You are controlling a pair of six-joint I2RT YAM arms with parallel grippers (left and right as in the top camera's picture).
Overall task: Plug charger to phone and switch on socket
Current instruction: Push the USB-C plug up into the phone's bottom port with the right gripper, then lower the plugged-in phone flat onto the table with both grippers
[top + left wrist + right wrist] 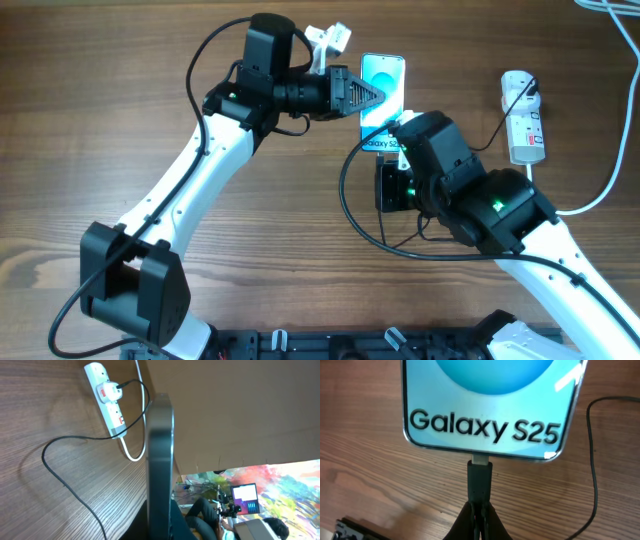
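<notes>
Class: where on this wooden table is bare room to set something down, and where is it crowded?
Free: the wooden table's far-left corner beyond the white left arm; the patch between that arm and the thin black charger cable. Crowded: around the cyan-screened phone.

Our left arm [195,175] reaches in from the near left, elbow bent. Its wrist is laid sideways so our left gripper [378,96] points right, pinched on the phone [383,70]. Our right arm [560,262] folds in from the near right, and our right gripper [479,507] points mostly down, clamped on the charger [479,477].
</notes>
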